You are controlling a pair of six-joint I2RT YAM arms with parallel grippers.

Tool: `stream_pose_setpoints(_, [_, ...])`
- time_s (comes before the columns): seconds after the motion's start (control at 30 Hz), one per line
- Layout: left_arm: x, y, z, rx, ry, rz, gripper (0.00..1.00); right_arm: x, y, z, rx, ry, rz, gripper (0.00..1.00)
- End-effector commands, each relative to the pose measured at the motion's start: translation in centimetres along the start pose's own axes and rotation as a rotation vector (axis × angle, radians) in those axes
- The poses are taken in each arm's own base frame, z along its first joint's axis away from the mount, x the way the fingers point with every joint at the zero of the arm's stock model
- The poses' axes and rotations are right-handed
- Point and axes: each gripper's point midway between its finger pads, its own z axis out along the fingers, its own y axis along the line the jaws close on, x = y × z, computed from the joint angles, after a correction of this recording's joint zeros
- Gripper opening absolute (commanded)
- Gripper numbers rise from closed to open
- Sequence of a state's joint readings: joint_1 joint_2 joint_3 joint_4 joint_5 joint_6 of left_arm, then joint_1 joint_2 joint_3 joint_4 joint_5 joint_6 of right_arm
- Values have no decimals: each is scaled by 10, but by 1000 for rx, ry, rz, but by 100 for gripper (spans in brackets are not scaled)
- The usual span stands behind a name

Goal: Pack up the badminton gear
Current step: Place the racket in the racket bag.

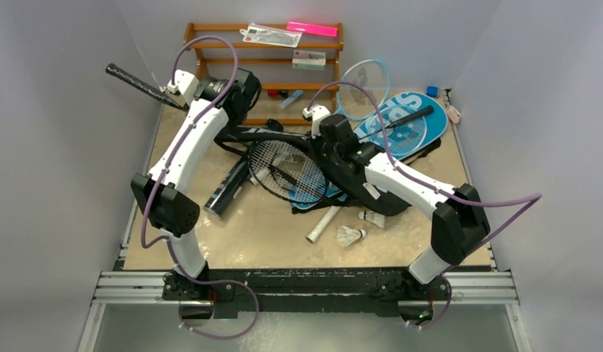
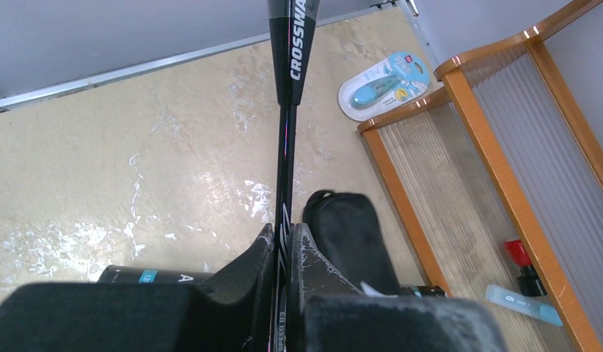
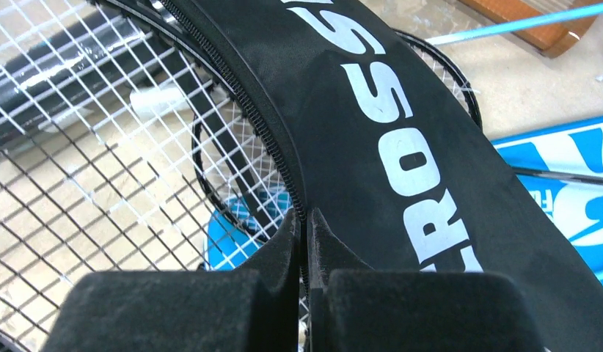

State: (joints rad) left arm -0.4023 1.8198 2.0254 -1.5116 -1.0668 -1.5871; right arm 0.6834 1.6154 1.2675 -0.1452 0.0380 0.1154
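1. Two closed grips, each plain only from its own wrist: the left gripper (image 2: 284,246) is pinched on the thin shaft of the black racket (image 2: 286,147); the right gripper (image 3: 304,227) is pinched on the zip edge of the black cover (image 3: 401,169).
2. From above, the right fingers are hidden under their own wrist; the cover lies mid-table (image 1: 269,235), partly hidden beneath that arm.
3. The left wrist view cuts the racket's handle off at the top; the overhead view shows it poking out toward the far-left corner.
4. Only from overhead do I see two shuttlecocks (image 1: 350,236) near the front edge; the blue cover (image 1: 412,125) lies at the far right with the light-blue racket (image 1: 364,86) overlapping it.
5. The black tube (image 1: 229,189) lies to the right of the left arm; the wrist view catches just its end.
6. Strings fill the left part of the right wrist view; two frames overlap there, and I cannot tell which belongs to which racket.
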Motion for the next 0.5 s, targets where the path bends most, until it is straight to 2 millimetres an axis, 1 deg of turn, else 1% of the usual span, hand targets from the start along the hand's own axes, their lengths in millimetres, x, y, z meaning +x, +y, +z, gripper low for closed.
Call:
stream_pose_setpoints(0.0, [-3, -9, 5, 4, -60, -67, 0, -21, 2, -24, 2, -90, -15, 0])
stream_pose_setpoints(0.23, [10, -14, 5, 0, -7, -92, 0, -24, 27, -23, -120, -93, -1, 0])
stream_pose_setpoints(0.37, [17, -15, 7, -6, 8, -76, 0, -27, 36, -20, -153, -95, -15, 0])
stream_pose_setpoints(0.47, [27, -16, 9, -16, 37, -71, 0, -31, 45, -15, -189, -104, -4, 0])
